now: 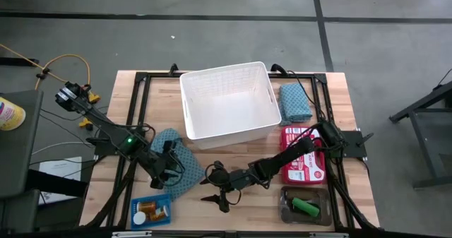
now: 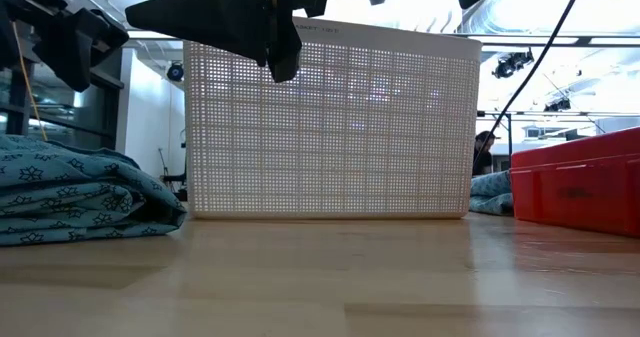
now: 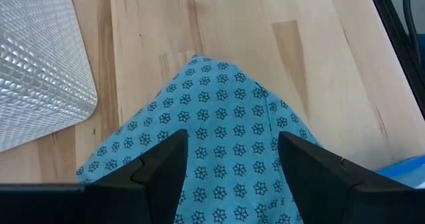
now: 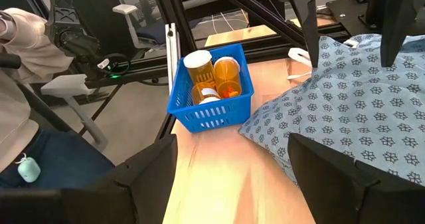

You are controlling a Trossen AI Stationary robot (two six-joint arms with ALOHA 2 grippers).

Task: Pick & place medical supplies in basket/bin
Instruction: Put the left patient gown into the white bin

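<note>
**Op A:** From overhead, I have the left gripper (image 1: 167, 169) right above the crumpled teal star-patterned cloth (image 1: 185, 166) at the table's front left. The large white lattice-walled plastic basket (image 1: 227, 99) lies at about one o'clock from that gripper, close by, and the cloth's long axis runs roughly eleven to five.

**Op B:** And my right gripper (image 1: 215, 191)?

**Op A:** Just past the cloth's five o'clock end, so the left is the nearer arm. The second folded teal cloth (image 1: 295, 101) sits at the basket's three o'clock side, with the red plastic case (image 1: 304, 164) in front of it at six.

**Op B:** Level view?

**Op A:** The cloth is heaped at far left on the wood, the basket wall stands behind it, and dark arm parts hang above; my left gripper's fingers show among them at the upper left.

**Op B:** Left wrist?

**Op A:** My two dark fingers (image 3: 156, 167) are spread, hovering well above the cloth with nothing between them, not pinching it as far as I can judge.

**Op B:** Right wrist?

**Op A:** Fingers (image 4: 143, 177) spread wide and holding nothing. Ahead I see the small blue mesh tray (image 4: 211, 111) with orange pill bottles (image 4: 228, 76), and the cloth just beside it.
</note>
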